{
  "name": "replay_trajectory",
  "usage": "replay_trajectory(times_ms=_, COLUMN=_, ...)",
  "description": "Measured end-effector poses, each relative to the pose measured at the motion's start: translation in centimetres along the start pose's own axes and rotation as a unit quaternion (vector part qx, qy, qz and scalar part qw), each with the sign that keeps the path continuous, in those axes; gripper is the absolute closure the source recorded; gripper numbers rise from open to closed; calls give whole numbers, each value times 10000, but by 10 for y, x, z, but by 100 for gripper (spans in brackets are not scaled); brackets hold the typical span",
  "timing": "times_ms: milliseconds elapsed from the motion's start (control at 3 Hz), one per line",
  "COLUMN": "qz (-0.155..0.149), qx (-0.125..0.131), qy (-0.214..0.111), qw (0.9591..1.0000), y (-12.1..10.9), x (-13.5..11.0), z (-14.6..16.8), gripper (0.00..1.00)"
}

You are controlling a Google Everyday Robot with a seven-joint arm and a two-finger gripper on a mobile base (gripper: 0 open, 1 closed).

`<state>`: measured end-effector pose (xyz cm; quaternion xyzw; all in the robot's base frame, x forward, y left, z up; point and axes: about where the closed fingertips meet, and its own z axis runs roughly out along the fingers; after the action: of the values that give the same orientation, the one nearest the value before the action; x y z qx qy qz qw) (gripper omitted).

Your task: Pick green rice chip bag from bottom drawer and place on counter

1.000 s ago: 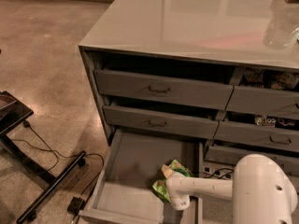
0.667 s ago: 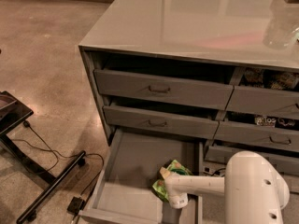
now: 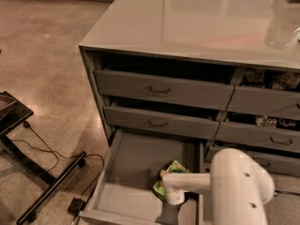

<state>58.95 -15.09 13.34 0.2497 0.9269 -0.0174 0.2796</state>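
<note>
Warm, moderate indoor light falls from above. The glossy counter [image 3: 187, 22] carries the glare: a small white hotspot near its far edge, pale reflected bands beside it, and a pinkish smear toward its right side. Just under the counter's lip, the gaps above the drawers sink into deep shadow. Lower down, the bottom drawer [image 3: 136, 158] is dimmer at the back and brighter at the front. The gripper [image 3: 174, 198], inside it at the green bag [image 3: 174, 168], throws a dark shadow on the drawer floor. The white arm [image 3: 239, 186] is brightest, nearly washed out. Left of the counter the floor [image 3: 47, 55] has a soft sheen, and the black stand [image 3: 28, 172] loses detail in darkness.
</note>
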Motion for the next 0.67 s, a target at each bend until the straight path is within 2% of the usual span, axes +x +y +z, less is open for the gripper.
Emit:
replay_trajectory(times_ms=333, qz=-140, qx=443, qy=197, qw=9987, y=-15, x=16, z=37, gripper=0)
replay_trajectory(times_ms=667, qz=-178, qx=559, qy=243, qw=9980, y=-19, x=19, z=44, gripper=0)
